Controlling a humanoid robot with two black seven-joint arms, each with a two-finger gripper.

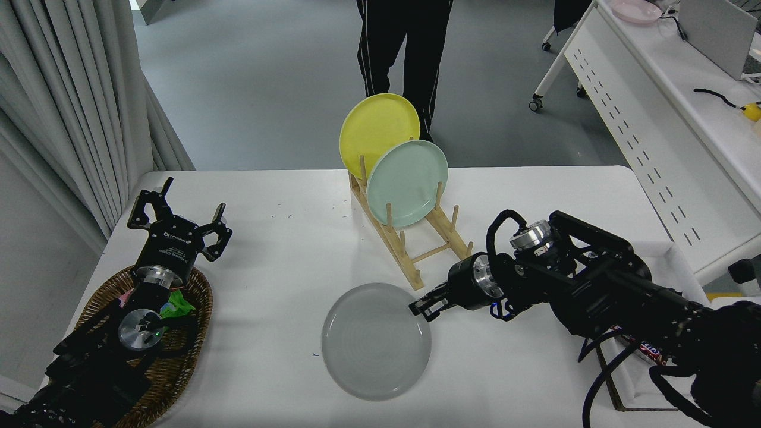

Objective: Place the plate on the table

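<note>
The pale grey plate [376,340] lies low and nearly flat on the white table [273,249], in front of the wooden rack. My right gripper [421,308] comes in from the right and is shut on the plate's upper right rim. I cannot tell whether the plate's far side touches the tabletop. My left gripper [178,229] is parked open at the lower left, above a wicker basket.
A wooden rack [416,244] behind the plate holds a yellow plate [379,134] and a mint green plate [407,183] upright. The wicker basket [178,351] sits at the front left. A white tray [624,380] lies under my right arm. A person [404,47] stands beyond the table.
</note>
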